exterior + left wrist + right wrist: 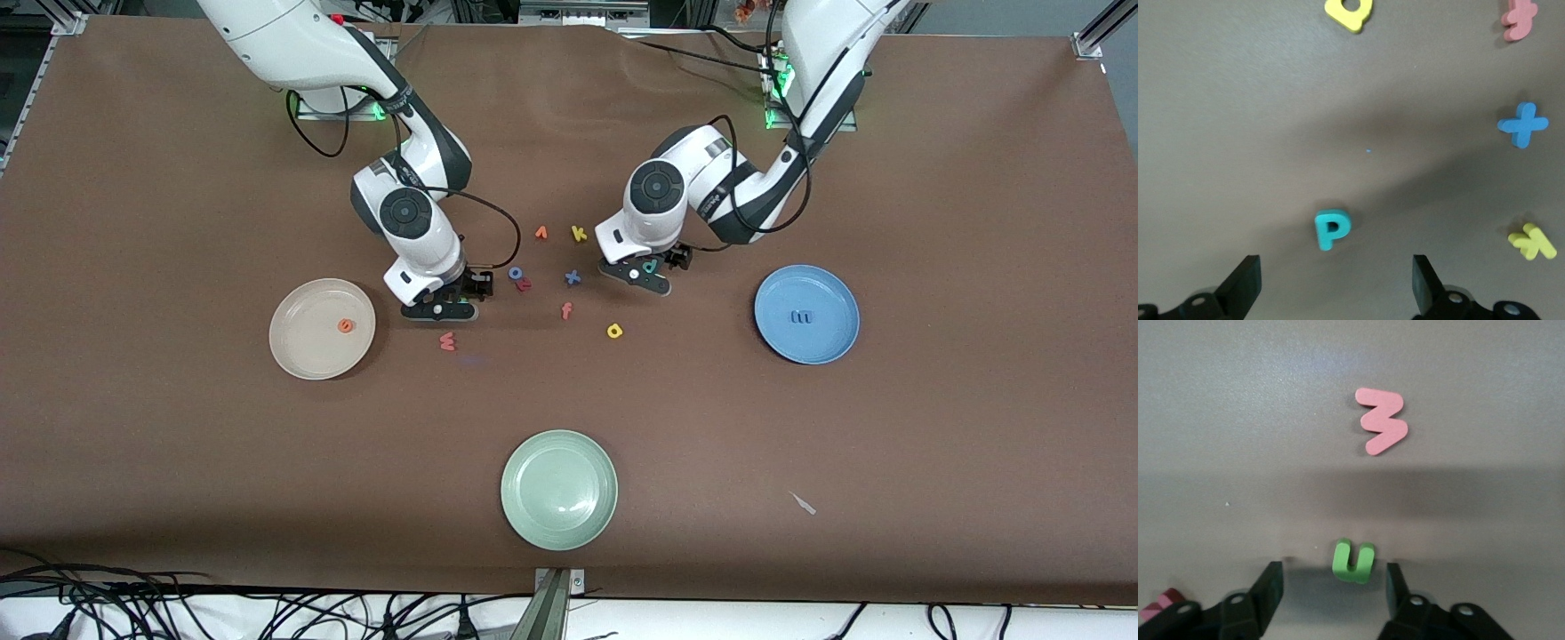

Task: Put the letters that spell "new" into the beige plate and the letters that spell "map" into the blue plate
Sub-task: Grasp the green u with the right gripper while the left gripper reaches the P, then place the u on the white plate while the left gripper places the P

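The beige plate (307, 348) holds the orange e (346, 326). The blue plate (829, 340) holds the blue m (801, 316). My right gripper (1333, 587) is low over the table beside the beige plate, open, with the green n (1354, 561) lying between its fingertips and a gap on each side. The pinkish w (1381, 421) (447, 340) lies just nearer the front camera. My left gripper (1335, 287) is open over the teal p (1332, 229) (652, 265), which lies flat just past its fingertips. The yellow a (614, 332) (1350, 12) lies nearer the front camera.
Between the grippers lie an orange v (540, 233), yellow k (579, 234), blue x (573, 277), blue o (515, 274), a red letter (524, 285) and a red f (566, 310). A pale green plate (558, 524) sits near the front edge.
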You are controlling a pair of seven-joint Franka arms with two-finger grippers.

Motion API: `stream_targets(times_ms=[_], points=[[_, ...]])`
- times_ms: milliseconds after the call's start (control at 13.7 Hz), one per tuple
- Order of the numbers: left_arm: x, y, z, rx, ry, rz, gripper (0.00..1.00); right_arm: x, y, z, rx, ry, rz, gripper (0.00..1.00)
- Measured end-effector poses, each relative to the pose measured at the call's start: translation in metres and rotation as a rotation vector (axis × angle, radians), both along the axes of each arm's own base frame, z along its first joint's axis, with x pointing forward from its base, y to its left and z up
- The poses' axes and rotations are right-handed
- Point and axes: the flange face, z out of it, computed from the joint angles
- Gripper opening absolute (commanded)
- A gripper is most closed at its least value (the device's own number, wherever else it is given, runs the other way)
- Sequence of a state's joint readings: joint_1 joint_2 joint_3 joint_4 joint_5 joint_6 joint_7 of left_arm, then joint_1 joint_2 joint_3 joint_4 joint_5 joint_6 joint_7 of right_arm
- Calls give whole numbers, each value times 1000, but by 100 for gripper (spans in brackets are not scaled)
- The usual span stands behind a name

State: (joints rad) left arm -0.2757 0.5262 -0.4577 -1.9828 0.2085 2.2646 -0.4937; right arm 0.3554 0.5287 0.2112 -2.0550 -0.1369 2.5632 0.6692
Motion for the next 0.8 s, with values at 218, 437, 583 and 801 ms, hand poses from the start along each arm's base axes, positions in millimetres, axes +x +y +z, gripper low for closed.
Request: stream_targets(times_ms=[218, 437, 583, 801], points=[[2, 9, -19, 21, -14, -20, 88, 0, 0, 0, -2, -4, 6, 42], [0, 8, -36, 21, -21, -49, 69, -1, -4, -3, -9, -8, 11, 32], [-2, 9, -39, 26, -21, -59, 46, -1, -5, -4, -10, -9, 11, 20], [-3, 7, -39, 23, -21, -62, 15, 0, -5, -3, -11, -11, 15, 17]])
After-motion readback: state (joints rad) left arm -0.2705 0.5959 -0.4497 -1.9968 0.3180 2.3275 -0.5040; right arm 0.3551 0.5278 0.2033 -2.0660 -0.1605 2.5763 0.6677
